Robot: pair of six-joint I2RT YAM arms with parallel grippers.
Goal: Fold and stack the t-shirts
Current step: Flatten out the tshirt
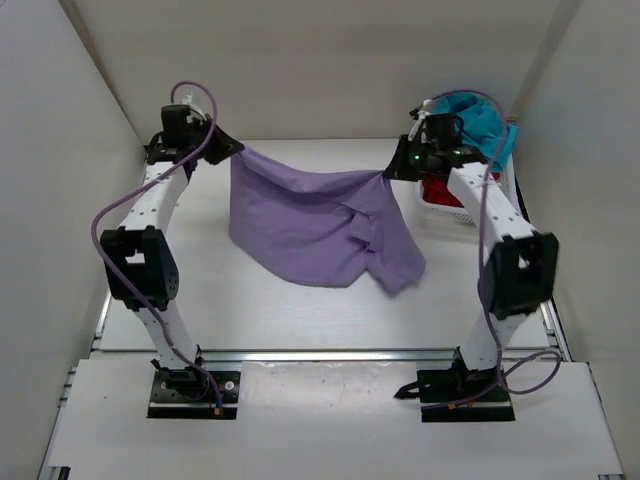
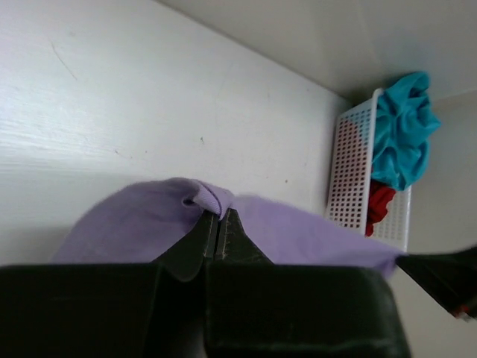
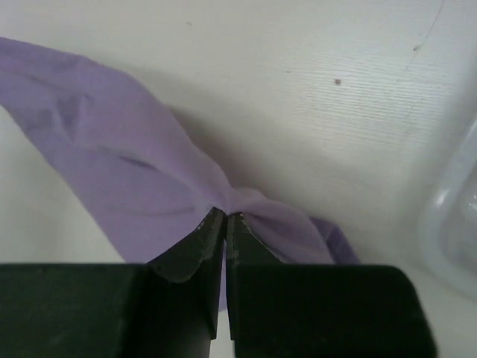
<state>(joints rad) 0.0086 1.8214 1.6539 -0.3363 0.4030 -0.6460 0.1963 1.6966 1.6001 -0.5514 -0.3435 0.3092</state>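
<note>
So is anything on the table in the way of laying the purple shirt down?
Nothing visible. The table around the lavender t-shirt looks bare; the white mesh basket sits off at the far right.

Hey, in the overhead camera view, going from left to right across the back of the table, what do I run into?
left hand → lavender t-shirt → right hand → white mesh basket

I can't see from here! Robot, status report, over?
Left tool, right tool shut on lavender shirt. Shirt hangs spread between them. Teal shirt, red shirt in basket, out of the way.
</note>
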